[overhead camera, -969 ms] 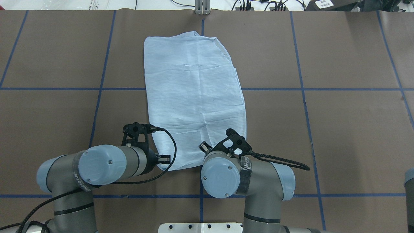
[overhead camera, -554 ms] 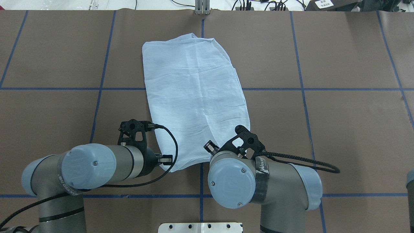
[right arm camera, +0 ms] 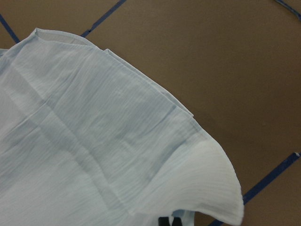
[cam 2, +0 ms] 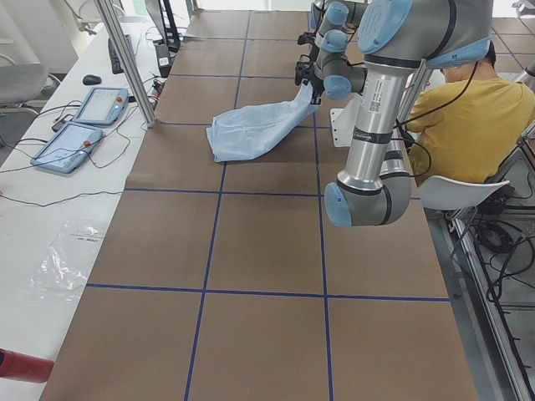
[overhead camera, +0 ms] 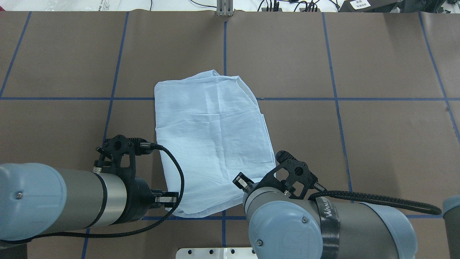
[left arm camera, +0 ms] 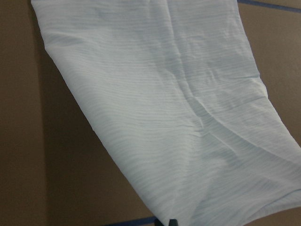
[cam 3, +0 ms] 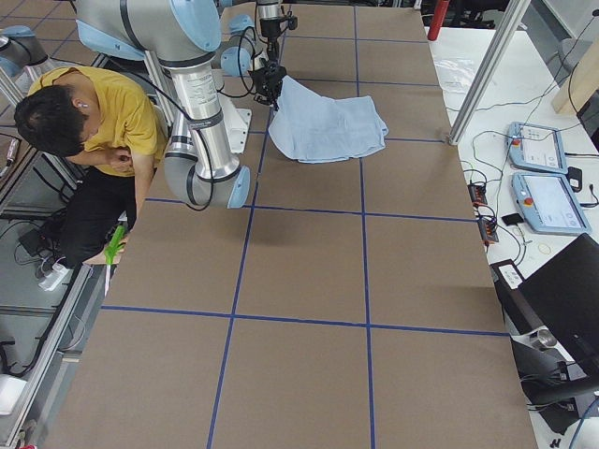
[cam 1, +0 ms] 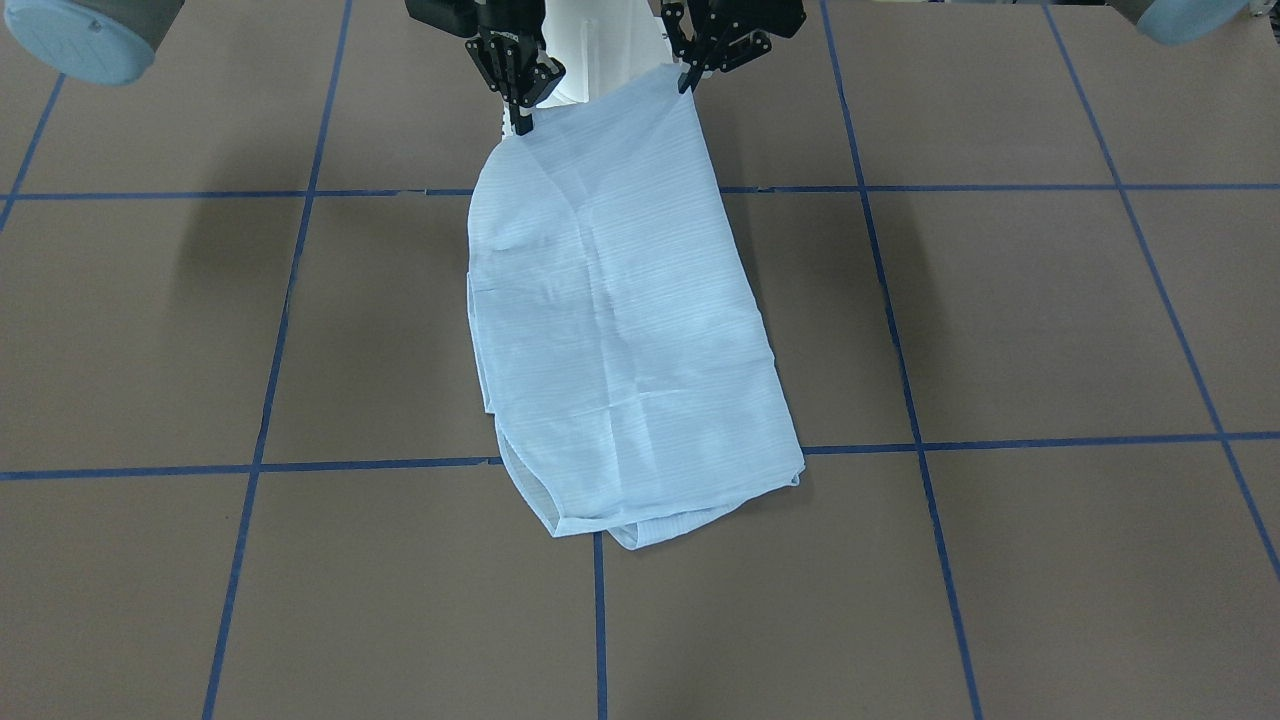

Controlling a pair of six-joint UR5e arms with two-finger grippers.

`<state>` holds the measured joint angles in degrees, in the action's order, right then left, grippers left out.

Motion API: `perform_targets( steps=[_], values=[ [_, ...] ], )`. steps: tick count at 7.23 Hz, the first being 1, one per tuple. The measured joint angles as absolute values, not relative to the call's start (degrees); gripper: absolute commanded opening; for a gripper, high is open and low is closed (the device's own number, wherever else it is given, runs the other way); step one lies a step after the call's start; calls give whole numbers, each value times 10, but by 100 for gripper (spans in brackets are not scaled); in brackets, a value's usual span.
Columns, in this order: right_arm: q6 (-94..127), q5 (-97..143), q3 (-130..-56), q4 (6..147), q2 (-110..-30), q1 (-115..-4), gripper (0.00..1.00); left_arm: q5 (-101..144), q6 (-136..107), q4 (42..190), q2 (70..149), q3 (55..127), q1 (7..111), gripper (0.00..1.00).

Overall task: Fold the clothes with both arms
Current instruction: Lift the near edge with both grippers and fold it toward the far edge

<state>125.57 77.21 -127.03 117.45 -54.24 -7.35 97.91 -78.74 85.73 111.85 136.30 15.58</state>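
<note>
While the far end of the striped shirt [cam 1: 620,320] rests on the brown-papered, blue-taped table [cam 1: 1000,320], its robot-side edge hangs raised. The left gripper [cam 1: 686,82] and right gripper [cam 1: 522,118] each pinch one corner of that edge. A seated person [cam 3: 103,112] is behind it.

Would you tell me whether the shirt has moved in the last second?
Yes. The shirt has slid toward the robot: its far edge, once well beyond the far blue tape line, now lies close to it.

Thin wrinkled cloth shirt [overhead camera: 212,144], matt brown paper table cover [overhead camera: 377,144]
</note>
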Motion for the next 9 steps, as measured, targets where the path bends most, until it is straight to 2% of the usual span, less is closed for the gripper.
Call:
perform_targets(
  steps=[2,5,9],
  values=[
    [1217,745,-1210,1147,-499,-104,0,979,-780,836,1140,1328,177,0],
    [1153,738,-1057,1011,-458,-182,0,969,-718,844,1174,1211,289,0],
    [1096,737,-808,848,-362,-264,0,953,-638,1002,1243,962,395,0]
  ],
)
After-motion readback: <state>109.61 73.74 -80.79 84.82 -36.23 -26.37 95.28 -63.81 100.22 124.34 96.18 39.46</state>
